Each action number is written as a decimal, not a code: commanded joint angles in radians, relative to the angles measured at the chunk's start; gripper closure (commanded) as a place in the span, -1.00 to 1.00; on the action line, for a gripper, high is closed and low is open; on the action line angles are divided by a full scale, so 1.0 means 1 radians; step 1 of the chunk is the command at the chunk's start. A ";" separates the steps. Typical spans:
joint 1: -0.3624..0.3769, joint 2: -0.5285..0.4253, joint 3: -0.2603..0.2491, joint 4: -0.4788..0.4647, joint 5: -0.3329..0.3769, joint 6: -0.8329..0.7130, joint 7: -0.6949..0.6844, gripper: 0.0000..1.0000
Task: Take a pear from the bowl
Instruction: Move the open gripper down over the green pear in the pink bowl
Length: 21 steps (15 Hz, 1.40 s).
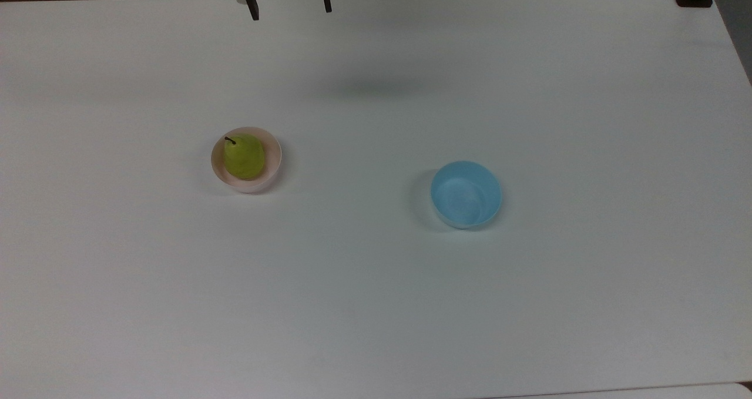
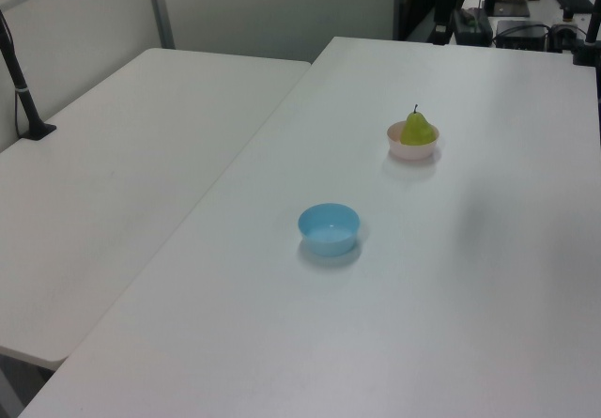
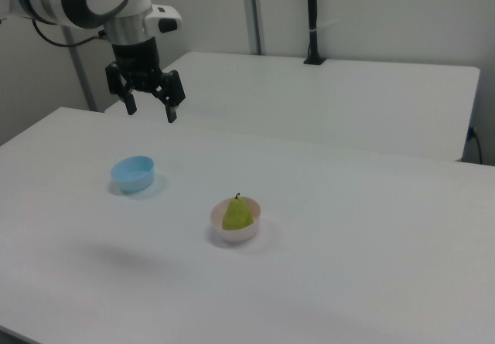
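White table (image 1: 376,299), pear (image 1: 244,156) in pink bowl (image 1: 218,167), blue bowl (image 1: 466,194) empty

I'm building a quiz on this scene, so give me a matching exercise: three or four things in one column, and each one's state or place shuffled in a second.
Things:
1. yellow-green pear
2. pale pink bowl
3. light blue bowl
4. black two-finger gripper

States:
A. empty
B. open, above the white table
C. holds the fruit
D. stem up, inside a bowl

Pairs: 1-D, 2-C, 3-A, 4-B
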 commanded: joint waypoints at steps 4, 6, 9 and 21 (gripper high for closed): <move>0.016 -0.013 -0.017 -0.016 0.005 0.019 0.002 -1.00; 0.015 -0.012 -0.017 -0.016 0.006 0.019 -0.010 -1.00; 0.009 -0.012 -0.017 -0.016 0.005 0.015 -0.029 -1.00; -0.149 0.149 -0.017 -0.069 -0.106 0.203 -0.339 -1.00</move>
